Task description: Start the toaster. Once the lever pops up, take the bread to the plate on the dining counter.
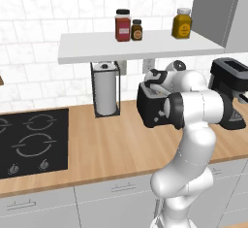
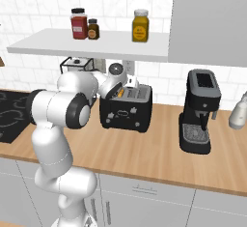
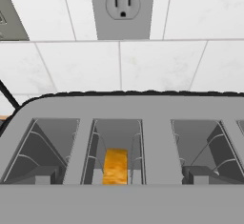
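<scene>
Bread (image 3: pixel 115 166), a tan-orange slice seen edge-on, sits deep in the second slot from the left of the black boxy toaster (image 3: pixel 122 137) in the hand view; only its narrow top edge shows, and the rest is hidden between the slot's wire guides. The gripper (image 2: pixel 126 85) hangs just above the toaster's top, close to the near edge of the slots, with its jaws spread wide and nothing between them; its finger tips are hard to make out in the base views, where the white hand blocks them. The slots on either side of the bread's slot look bare inside, and a further slot on the right is cut off by the frame edge. Behind the toaster, on the white tiled wall, is a white electrical outlet (image 3: pixel 122 4). From the left base view the arm's elbow covers most of the toaster's front. The toaster stands on a light-wood worktop (image 1: pixel 106 149). Right of it stands a taller black coffee machine (image 2: pixel 198 110), and to the far right a pale object (image 2: pixel 239 110) is cut off. Left of the toaster stand a white paper-towel roll in a black wire holder (image 1: pixel 105 90) and a black hob (image 1: pixel 31 142). Above, a white shelf (image 1: pixel 140 46) carries a red jar (image 1: pixel 123 25), a small brown jar (image 1: pixel 137 29) and a yellow jar (image 1: pixel 182 23).
</scene>
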You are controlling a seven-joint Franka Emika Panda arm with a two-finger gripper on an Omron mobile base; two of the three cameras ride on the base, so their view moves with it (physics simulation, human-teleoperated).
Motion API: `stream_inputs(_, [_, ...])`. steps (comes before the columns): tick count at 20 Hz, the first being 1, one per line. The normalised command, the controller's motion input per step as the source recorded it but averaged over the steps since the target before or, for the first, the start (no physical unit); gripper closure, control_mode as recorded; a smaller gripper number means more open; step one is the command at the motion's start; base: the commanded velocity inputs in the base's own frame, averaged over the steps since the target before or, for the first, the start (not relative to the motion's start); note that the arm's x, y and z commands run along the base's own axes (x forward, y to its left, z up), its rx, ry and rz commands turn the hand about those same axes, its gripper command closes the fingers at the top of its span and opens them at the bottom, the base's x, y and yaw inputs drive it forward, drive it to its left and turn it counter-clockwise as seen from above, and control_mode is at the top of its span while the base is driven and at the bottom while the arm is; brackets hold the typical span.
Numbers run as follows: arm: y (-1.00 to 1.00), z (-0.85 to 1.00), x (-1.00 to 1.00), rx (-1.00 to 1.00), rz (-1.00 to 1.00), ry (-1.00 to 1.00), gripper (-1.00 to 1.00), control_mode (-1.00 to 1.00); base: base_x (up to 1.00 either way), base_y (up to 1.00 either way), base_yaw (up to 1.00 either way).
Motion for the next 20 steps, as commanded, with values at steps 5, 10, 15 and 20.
stream_inputs(5, [0.00, 0.00, 0.00, 0.00, 0.00, 0.00, -1.00, -1.00, 0.00, 0.00, 0.00])
stream_inputs(10, [0.00, 0.00, 0.00, 0.00, 0.00, 0.00, -1.00, -1.00, 0.00, 0.00, 0.00])
stream_inputs(15, [0.00, 0.00, 0.00, 0.00, 0.00, 0.00, -1.00, -1.00, 0.00, 0.00, 0.00])
stream_inputs(20, [0.00, 0.00, 0.00, 0.00, 0.00, 0.00, -1.00, -1.00, 0.00, 0.00, 0.00])
